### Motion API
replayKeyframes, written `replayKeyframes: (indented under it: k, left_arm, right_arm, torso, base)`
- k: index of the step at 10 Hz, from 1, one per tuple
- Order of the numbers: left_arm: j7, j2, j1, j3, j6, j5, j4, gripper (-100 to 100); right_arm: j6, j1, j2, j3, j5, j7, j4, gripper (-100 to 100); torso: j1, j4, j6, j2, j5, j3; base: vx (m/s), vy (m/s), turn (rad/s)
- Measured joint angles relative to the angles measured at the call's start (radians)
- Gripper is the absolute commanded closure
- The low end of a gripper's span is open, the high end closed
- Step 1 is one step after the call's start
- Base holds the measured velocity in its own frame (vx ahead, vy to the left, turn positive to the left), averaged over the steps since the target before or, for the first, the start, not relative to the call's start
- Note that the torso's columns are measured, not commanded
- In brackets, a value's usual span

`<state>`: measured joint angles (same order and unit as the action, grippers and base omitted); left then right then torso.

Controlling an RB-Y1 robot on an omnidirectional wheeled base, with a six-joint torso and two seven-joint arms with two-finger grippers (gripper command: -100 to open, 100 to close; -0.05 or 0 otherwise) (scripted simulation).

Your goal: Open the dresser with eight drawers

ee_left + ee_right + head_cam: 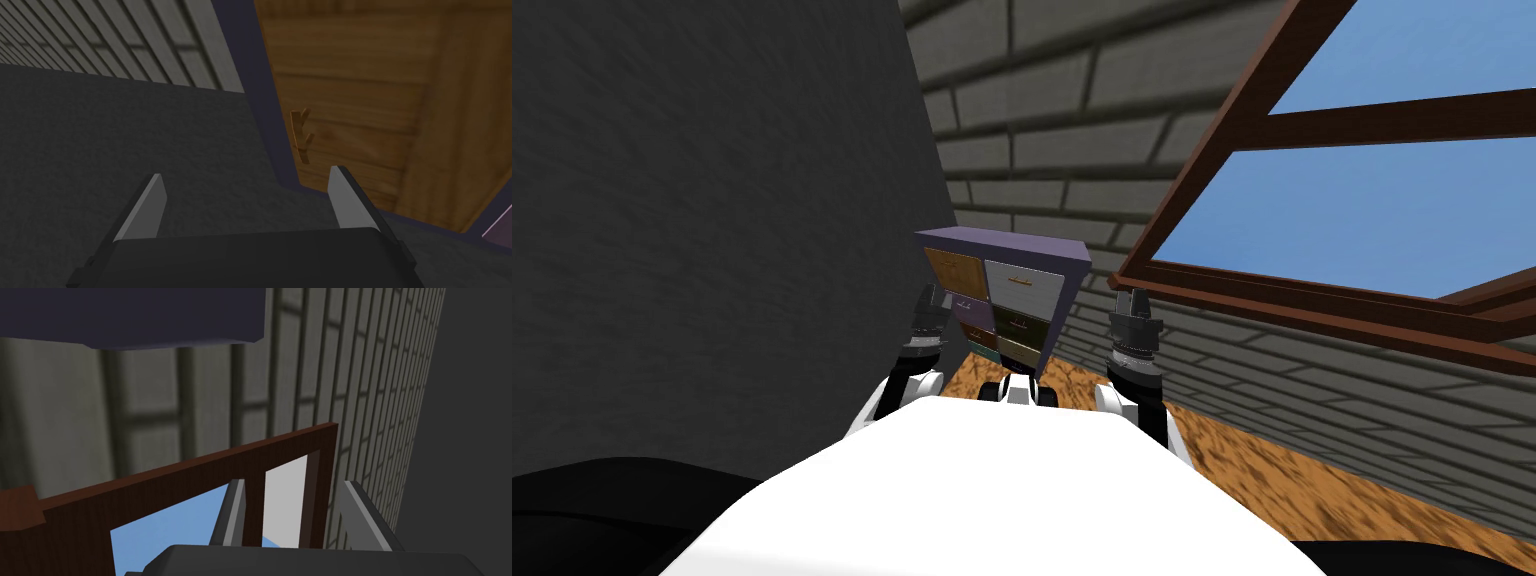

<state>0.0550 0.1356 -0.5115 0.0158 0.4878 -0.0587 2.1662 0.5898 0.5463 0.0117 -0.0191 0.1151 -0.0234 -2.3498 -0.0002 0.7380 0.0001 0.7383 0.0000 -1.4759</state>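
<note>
Ahead of us, in the corner where a grey wall (712, 250) meets a brick wall (1052, 120), stands the dresser (1012, 245), upright on the orange floor (1312, 470). Its frame is purple and its drawer fronts differ in colour: a wooden drawer (375, 90) at the top on our left, a white drawer (1024, 288) beside it, darker ones below. The drawers that we see look shut. Our left pincer (246, 172) is raised just beside the dresser's left edge, close to the wooden drawer. Its fingers stand wide apart and hold nothing; past one of them we see the grey wall, past the other the purple frame at the drawer's edge. The drawer's small handle (301, 136) lies ahead of the fingertips, nearer the finger on the dresser's side, and nothing touches it. Our right pincer (1134, 295) is raised to the right of the dresser, apart from it and about level with the left one, with its fingers spread and empty.
</note>
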Motion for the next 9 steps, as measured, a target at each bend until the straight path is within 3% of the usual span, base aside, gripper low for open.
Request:
replayKeyframes:
  k: [3,9]
  left_arm:
    - [-0.003,0.012,0.017,-0.015,0.000,0.006,-0.060,-100]
    - [-0.003,-0.002,0.060,-0.044,-0.001,0.016,-0.203,-100]
  right_arm:
    - [0.000,0.000,0.000,0.000,0.000,0.000,0.000,0]
    - [0.000,0.000,0.000,0.000,0.000,0.000,0.000,0]
  torso:
    - [0.001,0.000,0.000,-0.001,0.000,0.000]
    - [0.000,0.000,0.000,0.000,0.000,0.000]
  base:
    - [-0.021,-0.049,-0.035]
    - [-0.023,-0.059,-0.044]
